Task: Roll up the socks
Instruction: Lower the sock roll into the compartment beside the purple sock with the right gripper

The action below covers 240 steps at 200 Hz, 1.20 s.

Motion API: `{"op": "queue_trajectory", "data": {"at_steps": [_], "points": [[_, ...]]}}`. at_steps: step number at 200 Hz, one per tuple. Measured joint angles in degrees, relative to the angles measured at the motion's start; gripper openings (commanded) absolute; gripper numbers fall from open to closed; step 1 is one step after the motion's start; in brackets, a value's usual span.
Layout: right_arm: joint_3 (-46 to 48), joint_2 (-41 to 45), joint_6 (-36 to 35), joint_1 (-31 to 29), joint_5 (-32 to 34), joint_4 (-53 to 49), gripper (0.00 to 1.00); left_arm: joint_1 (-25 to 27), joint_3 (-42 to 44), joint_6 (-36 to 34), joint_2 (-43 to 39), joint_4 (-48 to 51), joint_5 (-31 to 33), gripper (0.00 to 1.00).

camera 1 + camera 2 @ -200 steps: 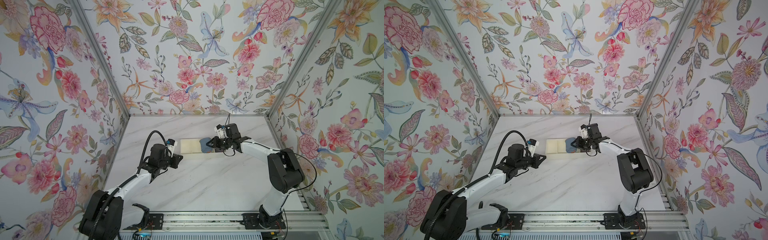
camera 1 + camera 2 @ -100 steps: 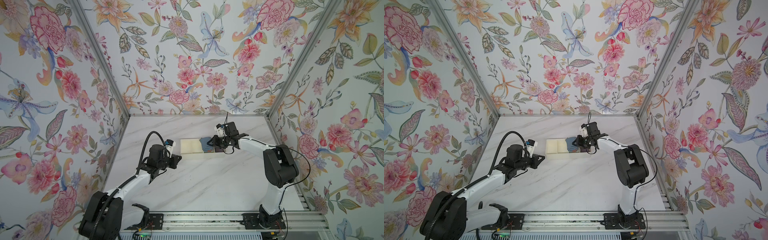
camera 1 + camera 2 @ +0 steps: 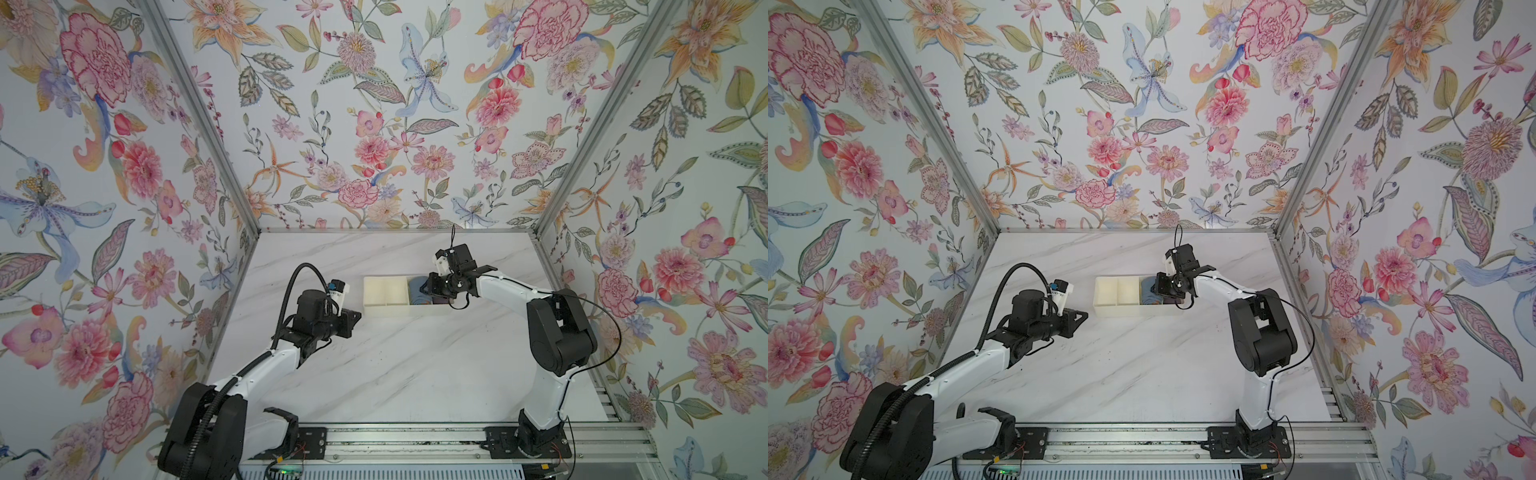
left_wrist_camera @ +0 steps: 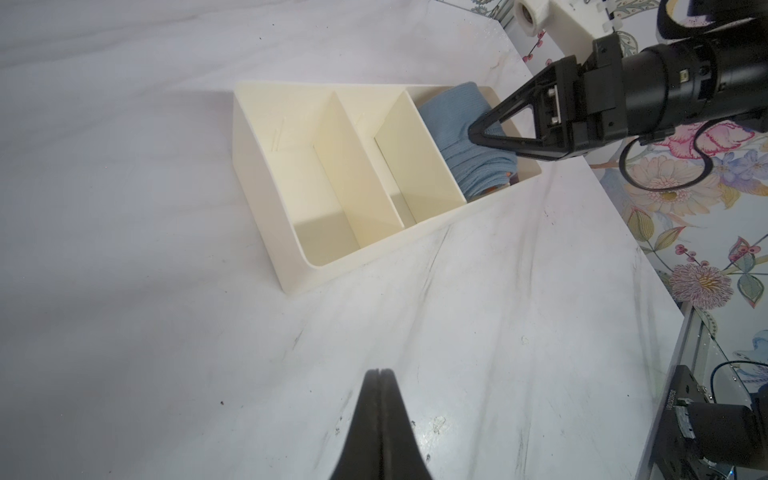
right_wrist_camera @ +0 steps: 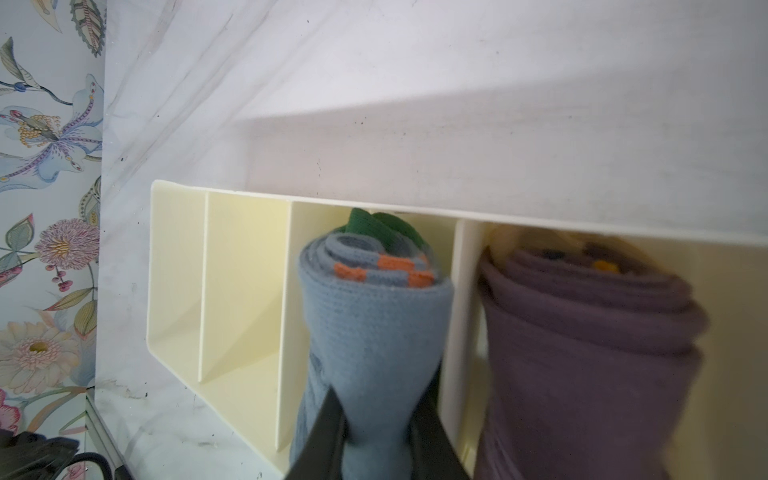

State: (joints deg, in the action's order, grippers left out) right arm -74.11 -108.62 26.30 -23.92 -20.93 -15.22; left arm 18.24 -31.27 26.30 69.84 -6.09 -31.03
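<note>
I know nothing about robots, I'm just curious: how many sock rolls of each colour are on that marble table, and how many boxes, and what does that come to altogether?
Blue-grey sock roll: 1
Purple sock roll: 1
Cream divided box: 1
Total: 3

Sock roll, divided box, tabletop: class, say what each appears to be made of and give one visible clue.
The sock roll: knitted fabric, matte; fine ribbed stitches show and it dents softly. The divided box: probably plastic, cream, smooth with slight sheen; thin rigid walls, rounded corner. The tabletop: marble-look surface, white with grey veins; stone or laminate cannot be told.
</note>
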Motion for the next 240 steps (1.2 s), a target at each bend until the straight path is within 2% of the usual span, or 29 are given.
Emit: {"op": "queue_trajectory", "data": {"at_steps": [38, 153, 201, 222, 240], "points": [[-2.1, -0.4, -1.3, -1.5, 3.2, -3.2, 0.00, -0.3, 0.1, 0.0, 0.0, 0.1, 0.0, 0.00], [-22.4, -12.4, -6.6, -8.8, 17.0, -19.3, 0.00, -0.4, 0.1, 0.0, 0.0, 0.1, 0.2, 0.01], [-28.4, -15.9, -7.3, -9.1, 18.6, -24.4, 0.00, -0.6, 0.4, 0.0, 0.0, 0.0, 0.4, 0.01], [-30.8, -17.2, -7.6, -9.1, 18.6, -26.4, 0.05, -0.6, 0.7, 0.0, 0.0, 0.1, 0.4, 0.02], [-33.1, -18.6, -7.7, -9.1, 18.6, -28.1, 0.06, -0.6, 1.0, -0.1, 0.0, 0.1, 0.4, 0.02]]}}
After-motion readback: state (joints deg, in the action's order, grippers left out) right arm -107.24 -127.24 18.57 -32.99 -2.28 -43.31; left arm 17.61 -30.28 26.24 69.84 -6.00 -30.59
